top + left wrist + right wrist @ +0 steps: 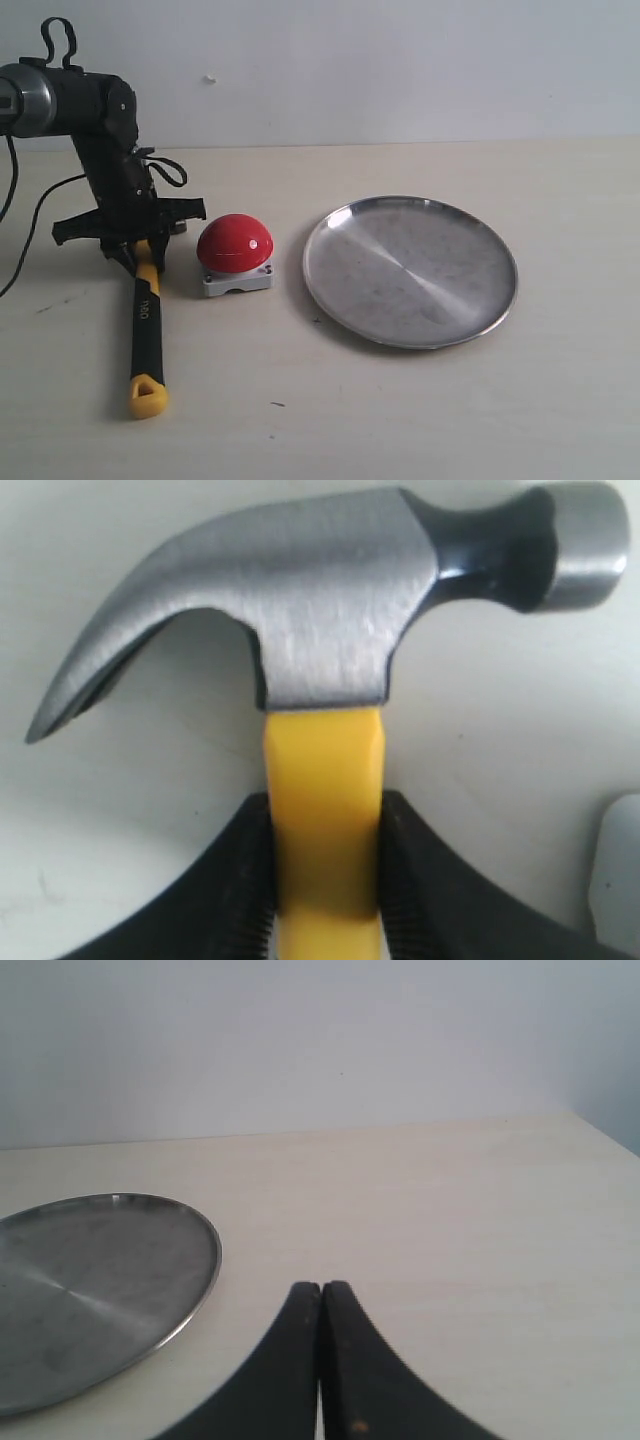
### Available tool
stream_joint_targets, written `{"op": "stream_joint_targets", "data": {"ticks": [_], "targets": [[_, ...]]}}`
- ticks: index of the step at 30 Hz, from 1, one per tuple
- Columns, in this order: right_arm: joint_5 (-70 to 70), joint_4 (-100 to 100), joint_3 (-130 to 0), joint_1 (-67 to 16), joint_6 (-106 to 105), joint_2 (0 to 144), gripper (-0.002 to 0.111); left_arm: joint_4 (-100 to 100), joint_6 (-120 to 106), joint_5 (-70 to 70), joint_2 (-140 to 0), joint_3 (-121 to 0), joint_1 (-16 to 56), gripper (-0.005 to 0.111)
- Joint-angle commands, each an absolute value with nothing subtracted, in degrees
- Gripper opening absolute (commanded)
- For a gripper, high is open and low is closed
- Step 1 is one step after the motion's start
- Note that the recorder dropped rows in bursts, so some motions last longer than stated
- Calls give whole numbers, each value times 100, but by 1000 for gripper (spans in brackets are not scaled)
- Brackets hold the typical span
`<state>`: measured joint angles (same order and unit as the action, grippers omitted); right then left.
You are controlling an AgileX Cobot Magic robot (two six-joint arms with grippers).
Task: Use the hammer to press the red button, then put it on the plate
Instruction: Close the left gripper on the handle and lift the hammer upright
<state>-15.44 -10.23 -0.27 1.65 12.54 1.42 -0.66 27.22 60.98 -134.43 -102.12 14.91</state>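
The hammer lies on the table left of the red button, its yellow looped tip nearest the front edge. My left gripper is shut on the hammer's handle just below the head. In the left wrist view the dark metal head fills the frame and both black fingers press the yellow neck. The red button sits on its grey base between hammer and plate. My right gripper is shut on nothing, well above the table. It does not show in the exterior view.
A black cable trails from the left arm over the table's left side. A pale wall stands behind the table. A grey corner of the button's base shows at the edge of the left wrist view.
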Motion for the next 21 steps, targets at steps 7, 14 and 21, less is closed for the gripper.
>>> {"op": "stream_joint_targets", "data": {"ticks": [7,14,21], "targets": [[-1494,-1055,0,200,1270,121,0,396,2608,5621,-13265,-10255,1523,0],[-1494,-1055,0,200,1270,121,0,1371,3182,5598,-12980,-10255,1852,0],[-1494,-1055,0,200,1270,121,0,1480,3341,5616,-12744,-10255,1986,0]]}}
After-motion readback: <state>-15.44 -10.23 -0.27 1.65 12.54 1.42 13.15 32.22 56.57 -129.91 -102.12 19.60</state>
